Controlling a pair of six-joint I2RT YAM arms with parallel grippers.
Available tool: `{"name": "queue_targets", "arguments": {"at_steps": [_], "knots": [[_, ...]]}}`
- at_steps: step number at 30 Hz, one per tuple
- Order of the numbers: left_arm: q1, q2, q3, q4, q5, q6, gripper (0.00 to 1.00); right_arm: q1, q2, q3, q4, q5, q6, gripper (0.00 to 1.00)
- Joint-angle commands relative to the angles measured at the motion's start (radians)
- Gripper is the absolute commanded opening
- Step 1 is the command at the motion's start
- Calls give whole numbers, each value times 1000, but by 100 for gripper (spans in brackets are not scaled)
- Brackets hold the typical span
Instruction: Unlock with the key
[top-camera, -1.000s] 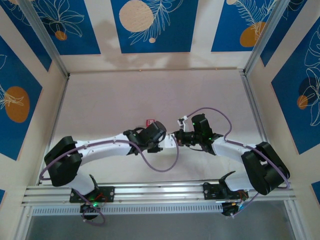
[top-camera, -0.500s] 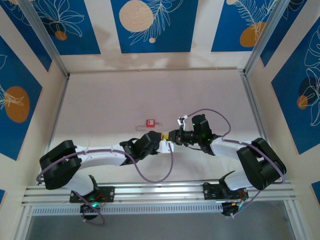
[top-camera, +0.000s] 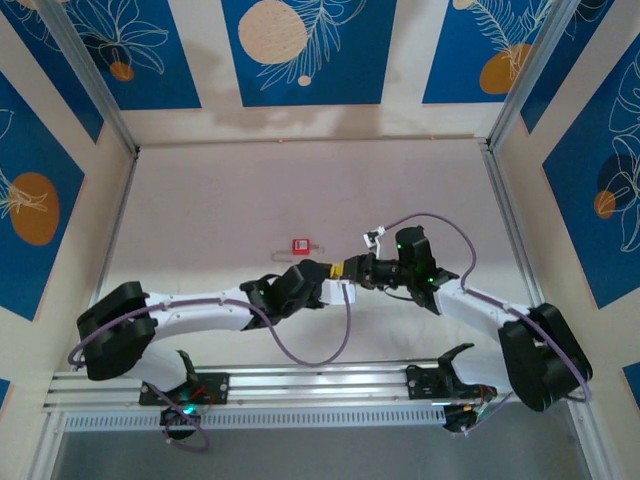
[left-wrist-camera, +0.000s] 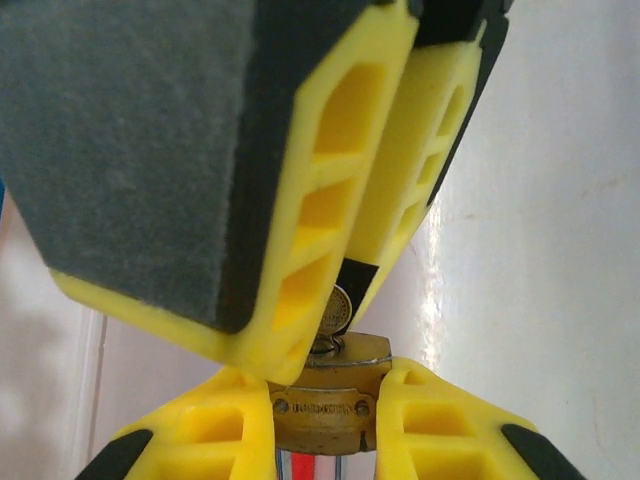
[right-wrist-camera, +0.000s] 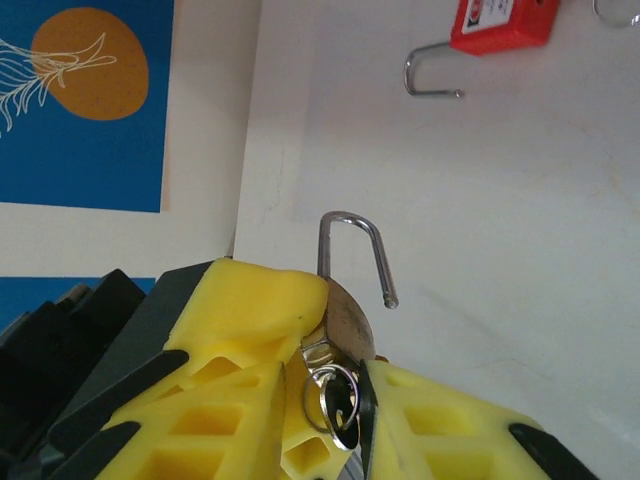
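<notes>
We judge the unlock all but done: the left jaws clamp the brass padlock, its shackle stands free at one end, and the key sits in the lock between the right jaws, though we cannot tell whether they grip it; only letting go seems left.

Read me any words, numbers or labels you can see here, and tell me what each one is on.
Nothing is legible.
Brass padlock: stamped lettering across its body, too small and blurred to read.
Red padlock: pale label with dark print, cut off by the frame edge, unreadable.
</notes>
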Motion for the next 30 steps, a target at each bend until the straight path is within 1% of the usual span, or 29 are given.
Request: {"name": "queue_targets", "arguments": {"at_steps": [1,7,12,17,21,23,27,30], "knots": [[-1,17,67,-74,61,-61,11,-33,-48,31,-143,0,-91,29],[17,52,103,-135,104,-113,12,-105,-115,17,-221,-13,-139,34],[61,62,148,-206,185,-188,13,-146,-171,9,-274,-15,-174,42],[98,76,175,-260,268,-252,14,-179,-183,3,-284,-39,-189,46],[112,82,183,-285,322,-287,15,-173,-181,6,-263,-68,-197,53],[114,79,187,-290,334,-295,15,-157,-170,15,-262,-80,-207,55],[120,68,189,-291,371,-310,15,-106,-140,30,-246,-81,-221,56],[121,69,192,-298,378,-312,15,-83,-119,31,-225,-72,-215,56]]}}
